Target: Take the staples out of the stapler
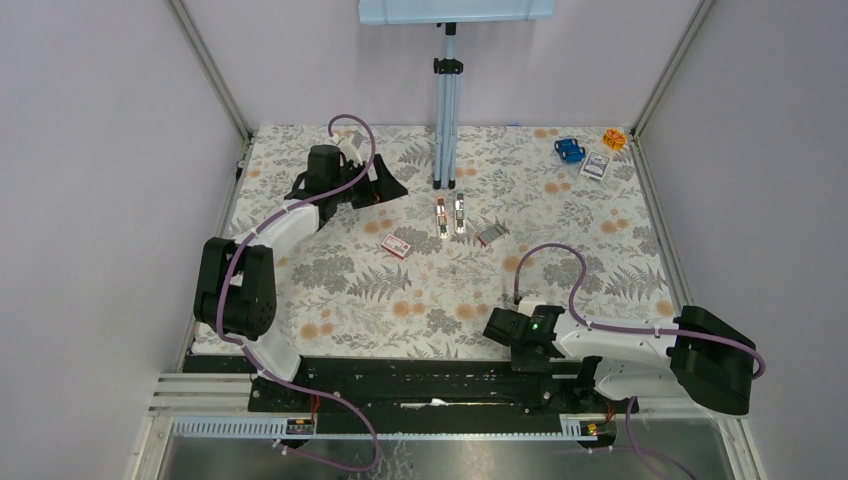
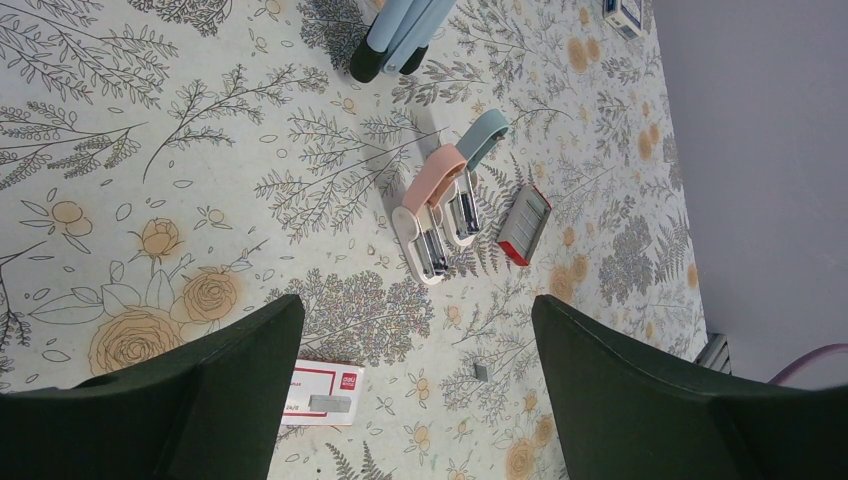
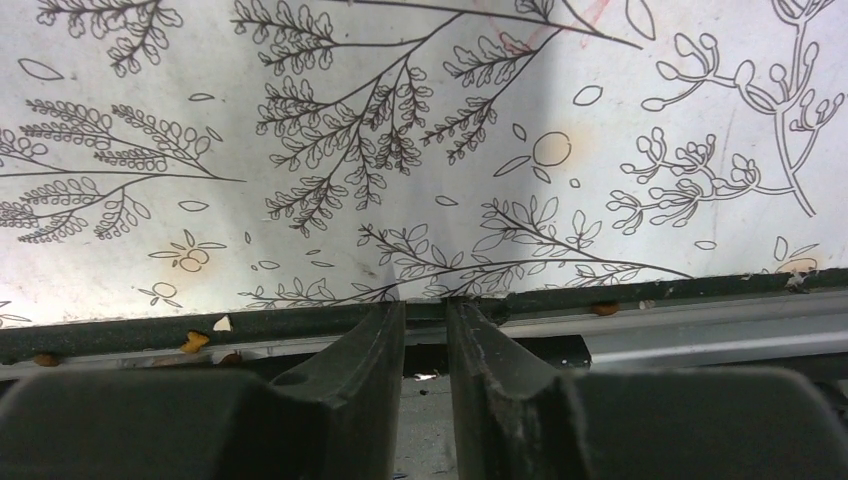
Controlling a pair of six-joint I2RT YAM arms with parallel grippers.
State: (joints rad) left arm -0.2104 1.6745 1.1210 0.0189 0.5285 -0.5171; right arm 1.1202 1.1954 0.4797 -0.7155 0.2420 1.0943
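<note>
Left gripper (image 2: 418, 310): hangs left of the tripod stand (image 1: 445, 120), above the table, jaws wide, holding nothing.

Red-and-white staple box (image 2: 322, 392): flat on the cloth, nearer the arms than the stand and to its left.

Pink stapler (image 2: 432, 200) and blue-grey stapler (image 2: 480, 140): side by side with a small gap between them, just in front of the stand's foot. Both are hinged open with the metal magazines showing. Whether staples remain cannot be told.

Grey-and-red box (image 2: 524, 223): just right of the staplers.

Right gripper (image 3: 425, 325): at the table's near edge, well apart from the stand, jaws drawn to a slim gap with nothing between.

Risks, as judged:
- The staplers are close together, so a grip on one may drag or knock the other.
- An unbraced stapler may slide or snap shut.
- A wide approach could catch the grey-and-red box.
- Loosened staples could scatter and vanish on the patterned cloth.
</note>
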